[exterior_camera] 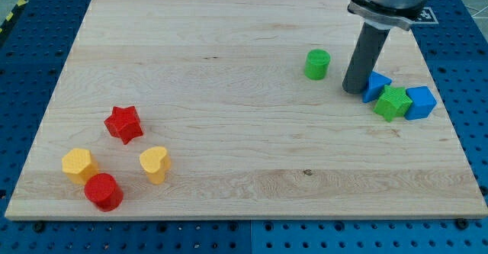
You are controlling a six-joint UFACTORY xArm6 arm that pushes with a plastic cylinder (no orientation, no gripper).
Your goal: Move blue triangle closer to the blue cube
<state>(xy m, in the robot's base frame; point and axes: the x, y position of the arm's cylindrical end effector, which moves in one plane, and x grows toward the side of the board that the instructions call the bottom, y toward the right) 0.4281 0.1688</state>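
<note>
My tip (354,91) beside blue triangle (375,85)

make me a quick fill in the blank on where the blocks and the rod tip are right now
My tip sits just to the view's ____ of the blue triangle.
The block between the blue triangle and the blue cube is coloured ____.
The green cylinder stands on the view's ____ side of my tip.
Missing words: left; green; left

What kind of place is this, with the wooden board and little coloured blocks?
Probably a robot test bench or lab. A pale wooden board lies on a blue metal table full of holes, small plastic blocks such as the red star sit on it, and my tip touches the blue triangle block.
</note>
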